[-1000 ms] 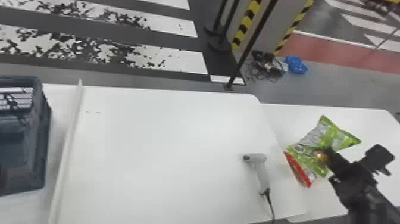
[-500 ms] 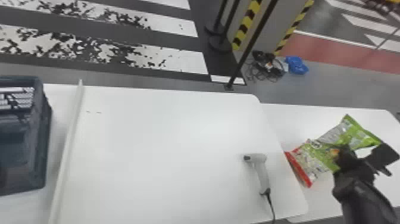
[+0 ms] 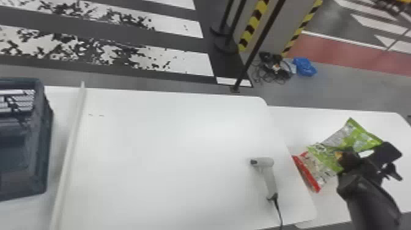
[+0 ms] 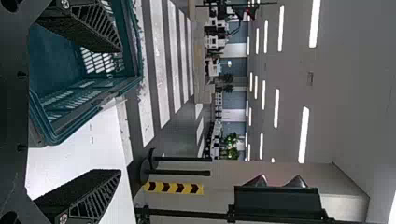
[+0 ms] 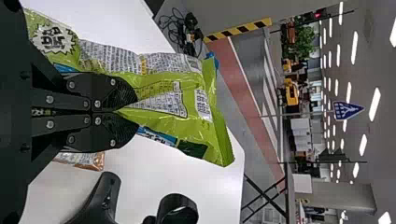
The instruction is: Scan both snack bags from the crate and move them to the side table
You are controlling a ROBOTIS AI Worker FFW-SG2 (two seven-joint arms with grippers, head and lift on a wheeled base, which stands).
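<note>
Right fingers (image 3: 348,160) pinching green snack bag (image 3: 354,138), crinkled, glossy, pale-panelled

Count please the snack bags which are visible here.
2. The green snack bag is held by the right end effector; the red-edged one lies on the side table, partly covered by the green one. The crate shows in part; others may be hidden there.

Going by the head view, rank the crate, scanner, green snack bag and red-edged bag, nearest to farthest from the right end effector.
1. Green snack bag, gripped in the right end effector.
2. Red-edged bag, left of the green one.
3. Scanner, farther left, on the main table.
4. Crate, far left.
</note>
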